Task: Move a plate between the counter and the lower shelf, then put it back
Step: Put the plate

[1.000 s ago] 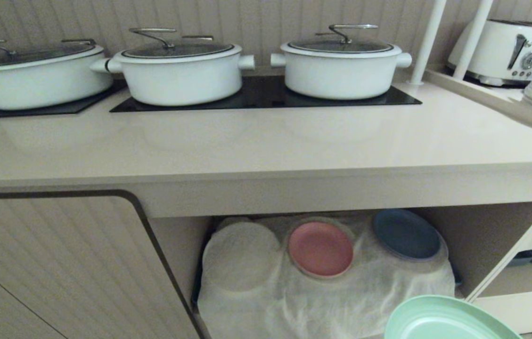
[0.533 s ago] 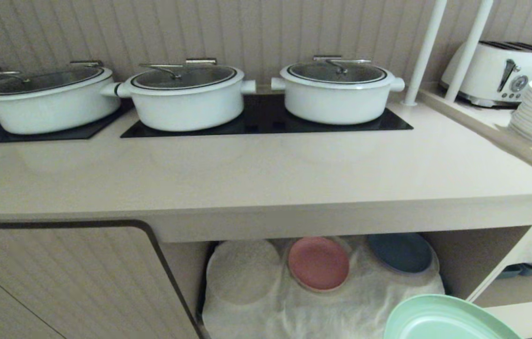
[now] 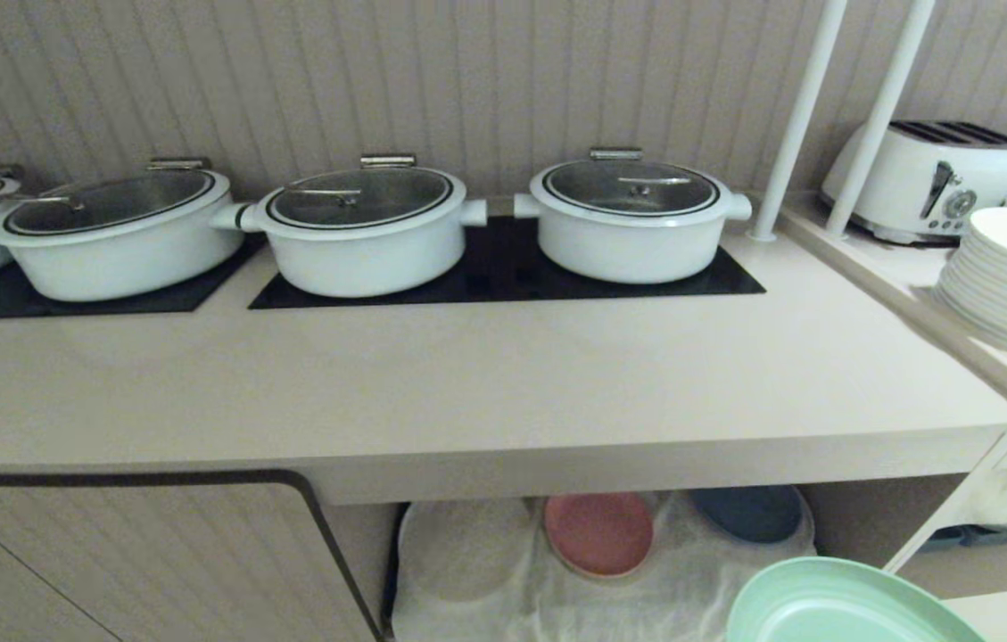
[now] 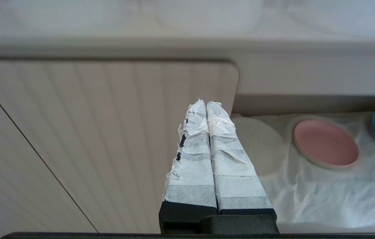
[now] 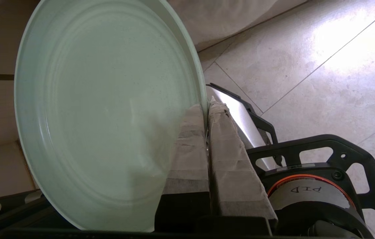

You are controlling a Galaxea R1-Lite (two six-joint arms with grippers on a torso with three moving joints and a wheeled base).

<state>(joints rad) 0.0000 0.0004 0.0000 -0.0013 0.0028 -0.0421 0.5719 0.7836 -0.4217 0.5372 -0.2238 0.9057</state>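
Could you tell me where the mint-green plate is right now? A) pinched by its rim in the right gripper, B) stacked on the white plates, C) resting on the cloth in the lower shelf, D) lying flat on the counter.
A: the right wrist view shows the right gripper with its jaws shut on the rim of the plate, which hangs clear of the counter and the lower shelf.

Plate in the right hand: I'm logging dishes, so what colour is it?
Pale mint green, plain; the plate shows best in the right wrist view.
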